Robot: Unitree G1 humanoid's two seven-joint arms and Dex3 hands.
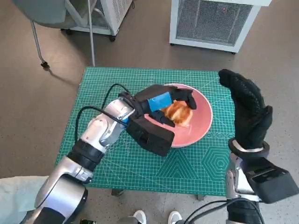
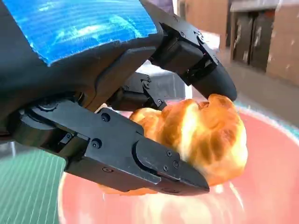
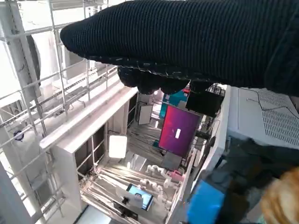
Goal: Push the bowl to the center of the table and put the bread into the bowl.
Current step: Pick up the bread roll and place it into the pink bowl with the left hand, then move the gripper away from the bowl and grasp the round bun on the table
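Green mat (image 1: 117, 163) on table, one golden glossy bread (image 1: 179, 113) gripped by left hand (image 1: 161, 101) over one pink bowl (image 1: 202, 122), right hand (image 1: 247, 109) raised, fingers apart, holding nothing.

From my feed I see a green cutting mat (image 1: 140, 168) covering the small table, on a brown-grey floor (image 1: 28, 102). Beyond it stand a white cabinet with a mesh front (image 1: 212, 21) and a chair's metal legs (image 1: 39, 44). White metal shelving (image 3: 70, 121) and a lit magenta screen (image 3: 178, 130) show in the right wrist view.

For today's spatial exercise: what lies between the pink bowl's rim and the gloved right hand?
In the head view, only bare green mat separates the bowl from the right hand.
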